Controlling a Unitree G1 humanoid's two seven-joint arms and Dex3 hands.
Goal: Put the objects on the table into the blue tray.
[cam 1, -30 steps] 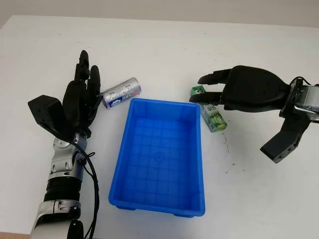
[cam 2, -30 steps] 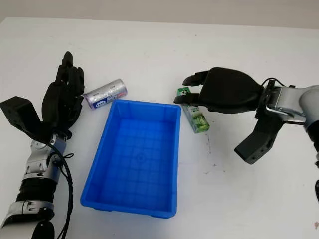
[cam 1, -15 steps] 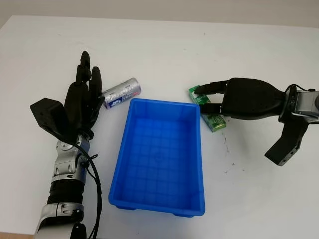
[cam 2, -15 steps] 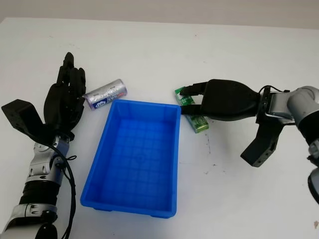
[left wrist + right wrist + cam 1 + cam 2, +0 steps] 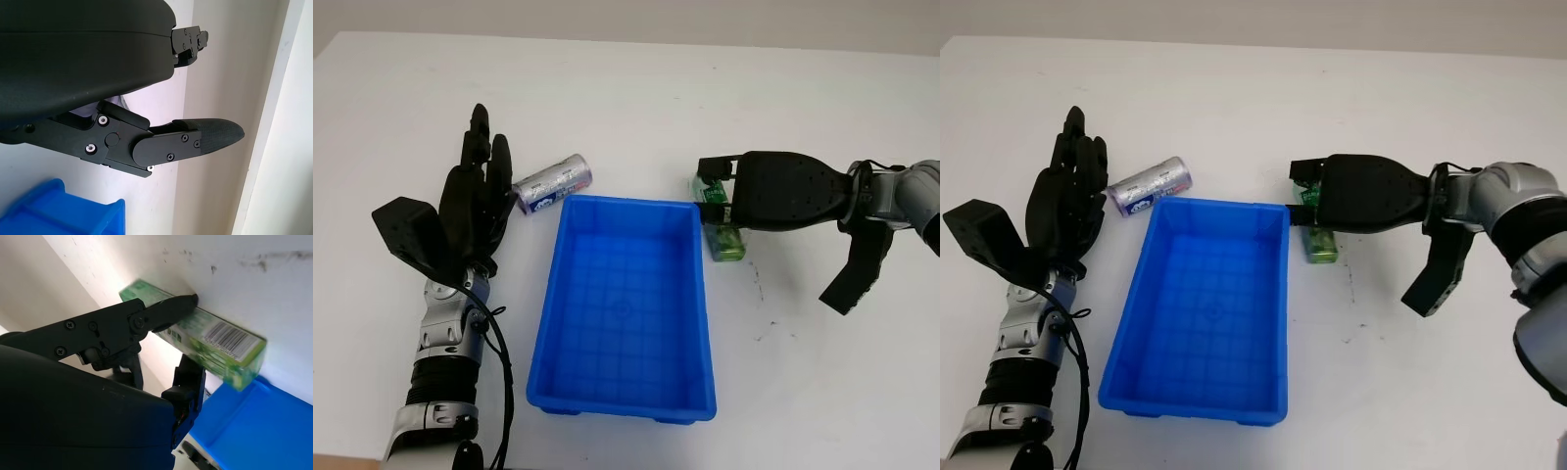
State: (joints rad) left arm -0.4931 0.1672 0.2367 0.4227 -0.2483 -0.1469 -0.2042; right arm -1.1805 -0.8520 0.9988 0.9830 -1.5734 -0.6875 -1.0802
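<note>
The blue tray (image 5: 555, 294) stands in the middle of the white table with nothing inside it. A green box (image 5: 725, 242) lies just past the tray's far right corner, and it also appears in the right wrist view (image 5: 215, 340). My right hand (image 5: 715, 196) reaches in from the right and is closing on the green box, with a finger (image 5: 168, 311) on one long side and the thumb (image 5: 190, 382) on the other. A silver can (image 5: 553, 182) lies on its side off the tray's far left corner. My left hand (image 5: 475, 196) is open, upright just left of the can.
The tray's right wall (image 5: 707, 294) runs close beside the green box. Small dark marks (image 5: 759, 289) dot the table right of the tray. The table's far edge (image 5: 626, 41) crosses the top.
My right hand's fingers are closing onto the green box, and the box has swung nearer to the tray's corner. The left hand and the can have stayed put.
</note>
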